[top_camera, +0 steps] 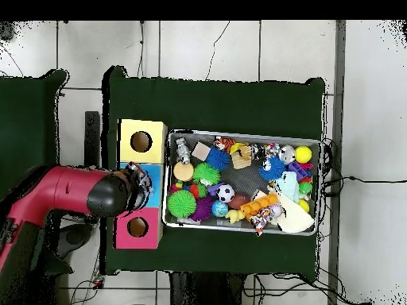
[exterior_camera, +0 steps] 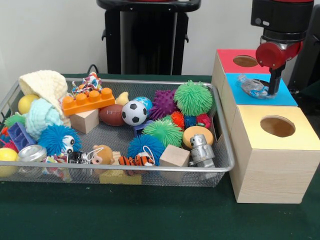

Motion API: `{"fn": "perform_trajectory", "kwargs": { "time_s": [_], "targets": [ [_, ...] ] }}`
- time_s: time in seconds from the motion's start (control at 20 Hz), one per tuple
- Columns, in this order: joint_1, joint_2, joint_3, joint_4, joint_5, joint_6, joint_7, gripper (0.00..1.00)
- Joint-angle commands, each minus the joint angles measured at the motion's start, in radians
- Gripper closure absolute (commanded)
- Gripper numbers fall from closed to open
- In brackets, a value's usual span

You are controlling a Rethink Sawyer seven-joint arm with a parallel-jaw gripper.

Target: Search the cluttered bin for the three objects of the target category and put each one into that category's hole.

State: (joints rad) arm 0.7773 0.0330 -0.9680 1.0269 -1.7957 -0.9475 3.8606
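tool (exterior_camera: 273,89) down on blue box (exterior_camera: 286,93), clear crinkly object (exterior_camera: 253,86) touching its left side in front view, can't tell if clamped, wire bin (exterior_camera: 223,145) of toys beside

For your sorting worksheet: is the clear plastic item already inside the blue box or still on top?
On top. The clear plastic item lies on the blue box lid, beside the gripper.

1. Boxes: yellow top (exterior_camera: 277,127), blue top (exterior_camera: 260,92), red top (exterior_camera: 240,60).
2. Ball (exterior_camera: 134,112): black-and-white patches.
3. Brick (exterior_camera: 88,101): orange; at its 10 o'clock, cream cloth (exterior_camera: 44,85).
4. Spiky balls: green (exterior_camera: 193,98), purple (exterior_camera: 164,103), blue (exterior_camera: 145,146).
5. Table (exterior_camera: 125,215): dark green.
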Motion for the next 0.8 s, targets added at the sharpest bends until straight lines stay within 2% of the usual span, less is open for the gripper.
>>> {"fn": "perform_trajectory", "kwargs": {
  "time_s": [0.05,0.8],
  "targets": [
    [-0.005,0.129,0.148,-0.012,0.090,0.091,0.170,1.00],
    [-0.001,0.166,0.151,-0.027,0.116,0.140,0.181,1.00]
  ]
}}
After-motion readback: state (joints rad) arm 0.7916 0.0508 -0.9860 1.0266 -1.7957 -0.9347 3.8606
